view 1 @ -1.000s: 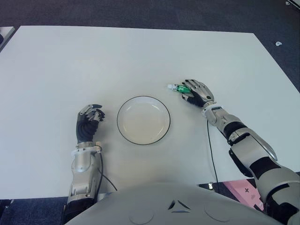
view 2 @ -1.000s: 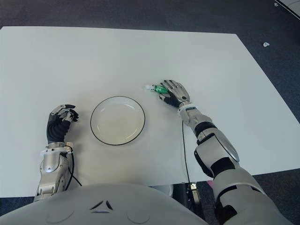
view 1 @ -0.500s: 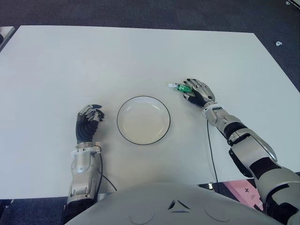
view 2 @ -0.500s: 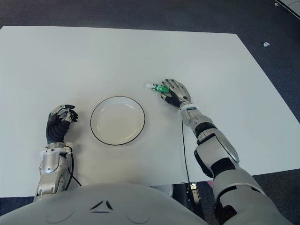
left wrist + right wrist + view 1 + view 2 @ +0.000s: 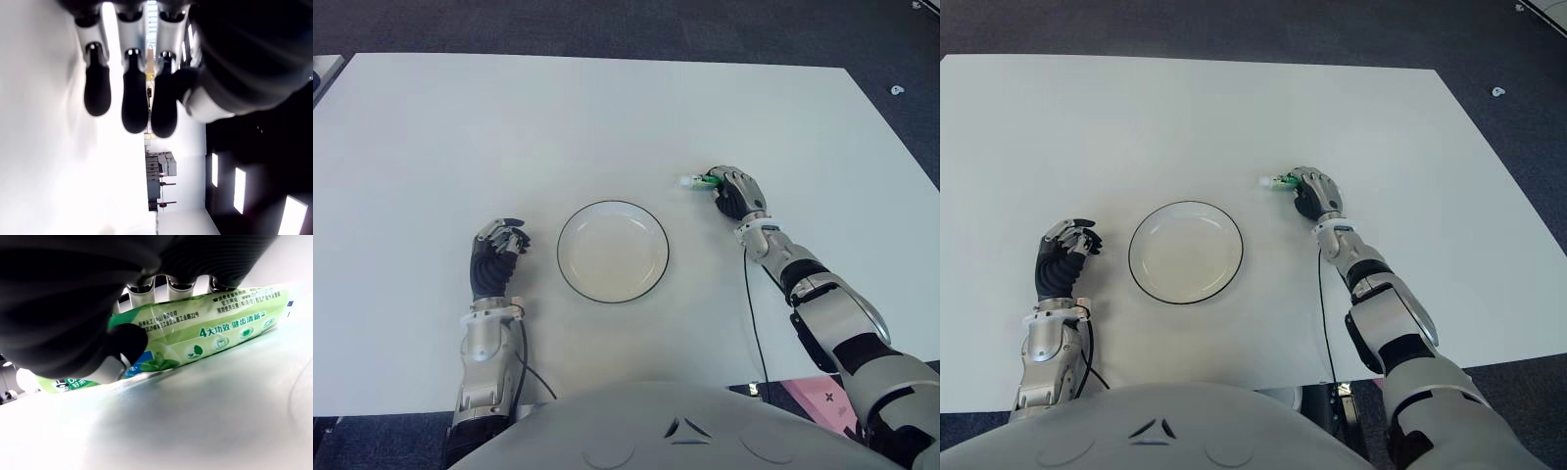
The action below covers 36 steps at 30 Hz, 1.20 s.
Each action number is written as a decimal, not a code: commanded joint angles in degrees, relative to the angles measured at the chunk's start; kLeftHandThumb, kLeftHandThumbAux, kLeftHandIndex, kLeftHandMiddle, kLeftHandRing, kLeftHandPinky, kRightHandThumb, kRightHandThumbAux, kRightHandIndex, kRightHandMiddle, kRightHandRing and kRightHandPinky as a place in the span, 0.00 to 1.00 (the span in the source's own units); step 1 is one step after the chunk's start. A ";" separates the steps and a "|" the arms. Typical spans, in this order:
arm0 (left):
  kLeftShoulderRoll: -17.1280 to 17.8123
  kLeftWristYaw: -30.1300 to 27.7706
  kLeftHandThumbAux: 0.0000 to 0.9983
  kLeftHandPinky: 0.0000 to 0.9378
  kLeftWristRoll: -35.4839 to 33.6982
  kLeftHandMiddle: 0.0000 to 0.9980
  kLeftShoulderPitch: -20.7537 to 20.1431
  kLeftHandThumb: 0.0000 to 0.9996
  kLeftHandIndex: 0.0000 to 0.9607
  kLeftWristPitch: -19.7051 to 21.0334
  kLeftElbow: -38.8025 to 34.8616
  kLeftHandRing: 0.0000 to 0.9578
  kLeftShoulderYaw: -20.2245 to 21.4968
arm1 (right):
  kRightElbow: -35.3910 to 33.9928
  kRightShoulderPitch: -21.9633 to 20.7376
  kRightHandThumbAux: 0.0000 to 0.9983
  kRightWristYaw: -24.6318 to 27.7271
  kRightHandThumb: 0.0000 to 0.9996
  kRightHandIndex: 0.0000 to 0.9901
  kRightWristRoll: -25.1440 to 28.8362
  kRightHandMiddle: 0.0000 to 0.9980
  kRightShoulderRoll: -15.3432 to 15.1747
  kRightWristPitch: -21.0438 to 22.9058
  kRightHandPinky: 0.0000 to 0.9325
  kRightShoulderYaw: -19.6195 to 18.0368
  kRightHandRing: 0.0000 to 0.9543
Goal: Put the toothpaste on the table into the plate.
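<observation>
We are closing our right robot hand (image 5: 734, 190) around the green toothpaste (image 5: 195, 340), gripping it on the table (image 5: 607, 108) to the plate's (image 5: 613, 252) right for lifting. Left of the plate, our left robot hand (image 5: 497, 255) is curling, empty.

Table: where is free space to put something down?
The plate is bare inside, and the table is bare beyond it. Crowded only right of the plate, where the right hand grips the toothpaste; the left hand shows left.
</observation>
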 commanded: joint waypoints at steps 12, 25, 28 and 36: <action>-0.56 0.50 0.71 0.62 -0.25 0.61 1.18 0.71 0.45 2.32 1.41 0.62 0.41 | 1.41 5.72 0.68 0.70 0.85 0.40 -2.43 0.55 1.56 0.56 0.93 2.68 0.90; -0.47 0.42 0.71 0.63 -0.20 0.61 0.93 0.71 0.45 2.11 1.50 0.62 0.47 | -0.20 5.35 0.68 -0.62 0.85 0.40 -2.32 0.55 0.50 -0.79 0.93 2.50 0.91; -0.50 0.42 0.71 0.63 -0.21 0.61 0.92 0.71 0.45 2.16 1.47 0.62 0.49 | -0.43 5.37 0.68 -0.91 0.85 0.40 -2.41 0.55 0.35 -1.01 0.93 2.55 0.91; -0.70 0.70 0.71 0.63 -0.14 0.60 0.59 0.71 0.45 2.33 1.59 0.62 0.52 | -1.30 5.29 0.68 -2.26 0.85 0.40 -2.68 0.55 -0.18 -1.99 0.94 2.62 0.91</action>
